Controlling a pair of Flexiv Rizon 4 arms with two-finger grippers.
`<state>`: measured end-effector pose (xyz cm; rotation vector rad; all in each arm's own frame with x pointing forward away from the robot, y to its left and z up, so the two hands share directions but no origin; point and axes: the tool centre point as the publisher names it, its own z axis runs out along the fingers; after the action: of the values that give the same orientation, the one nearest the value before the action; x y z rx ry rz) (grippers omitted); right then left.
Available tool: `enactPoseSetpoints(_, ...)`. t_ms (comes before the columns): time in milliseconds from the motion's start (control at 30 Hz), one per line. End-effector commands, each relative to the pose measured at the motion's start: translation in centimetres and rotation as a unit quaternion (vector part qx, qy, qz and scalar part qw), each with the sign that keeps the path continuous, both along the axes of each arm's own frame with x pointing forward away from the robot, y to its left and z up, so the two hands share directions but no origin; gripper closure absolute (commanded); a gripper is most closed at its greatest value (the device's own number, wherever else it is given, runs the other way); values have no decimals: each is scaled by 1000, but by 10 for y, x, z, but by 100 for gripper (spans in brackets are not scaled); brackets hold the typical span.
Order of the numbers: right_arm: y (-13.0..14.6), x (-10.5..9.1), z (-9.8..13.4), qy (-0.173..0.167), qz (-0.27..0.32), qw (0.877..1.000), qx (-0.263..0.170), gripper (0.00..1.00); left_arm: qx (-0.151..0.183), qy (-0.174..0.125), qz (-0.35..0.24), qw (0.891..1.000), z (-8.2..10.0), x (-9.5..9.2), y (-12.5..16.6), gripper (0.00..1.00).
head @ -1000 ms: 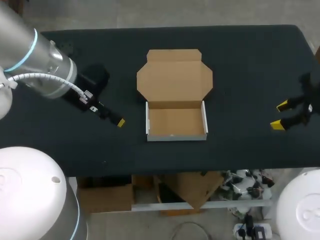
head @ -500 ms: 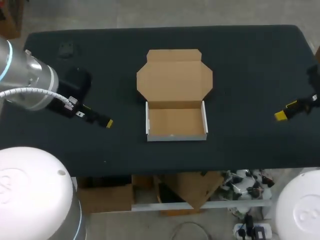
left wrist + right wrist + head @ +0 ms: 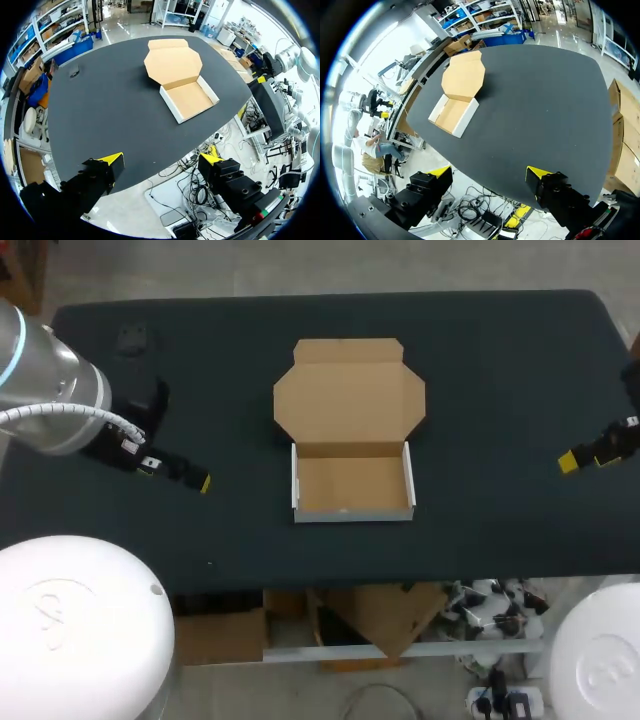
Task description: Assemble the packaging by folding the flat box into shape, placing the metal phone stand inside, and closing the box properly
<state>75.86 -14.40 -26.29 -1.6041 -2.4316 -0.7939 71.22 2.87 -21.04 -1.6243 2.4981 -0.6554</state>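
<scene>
Head view: black surface carries a brown cardboard box with white outer walls at centre, folded, lid lying open behind. The left end effector and right end effector are spread, empty, well apart from it.

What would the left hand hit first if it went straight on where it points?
The left hand would likely meet the bare table top first, short of the open box; depth is unclear.

Right pincer stands spread wide, the box well ahead
</scene>
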Motion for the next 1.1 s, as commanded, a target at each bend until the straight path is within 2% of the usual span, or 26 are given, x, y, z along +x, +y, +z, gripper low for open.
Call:
enactPoseSetpoints(33,1,-4,8,3,-25,999,-36,0,33,23,21,999,16,1,-2,0)
enactPoseSetpoints(300,-8,-3,6,28,-71,995,-61,0,51,32,47,997,30,0,-1,0)
enactPoseSetpoints(533,-14,-2,8,42,-94,993,-61,0,56,35,58,996,36,-1,-1,0)
enactPoseSetpoints(967,-18,-1,10,50,-118,990,-67,0,68,40,75,994,41,-5,-1,0)
enactPoseSetpoints(1100,-19,1,9,62,-141,985,-76,0,68,45,84,993,39,-4,0,0)
